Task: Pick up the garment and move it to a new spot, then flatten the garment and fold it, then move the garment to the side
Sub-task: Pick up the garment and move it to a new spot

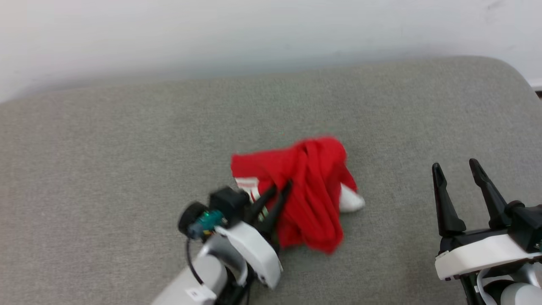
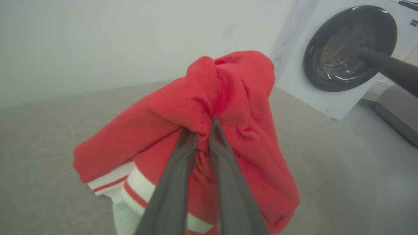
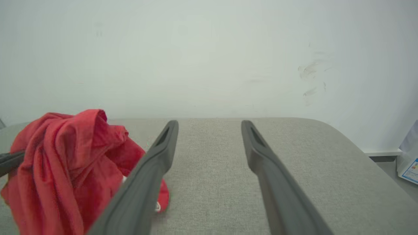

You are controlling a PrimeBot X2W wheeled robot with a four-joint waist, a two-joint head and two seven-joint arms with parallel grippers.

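The garment (image 1: 311, 190) is a bunched red shirt with a white sleeve end, hanging above the middle of the grey cushioned surface (image 1: 127, 140). My left gripper (image 1: 280, 188) is shut on a fold of it; in the left wrist view the two dark fingers pinch the red cloth (image 2: 215, 98), and striped white cuffs (image 2: 137, 186) droop below. My right gripper (image 1: 457, 166) stands open at the lower right, well clear of the shirt, with nothing between its fingers. In the right wrist view the garment (image 3: 65, 163) hangs to the left of the spread fingers (image 3: 163, 150).
A white wall (image 1: 271, 34) runs along the far edge of the cushion. A white washing machine with a dark round door (image 2: 346, 49) stands off to one side. The cushion's rounded corner (image 1: 508, 72) lies at the far right.
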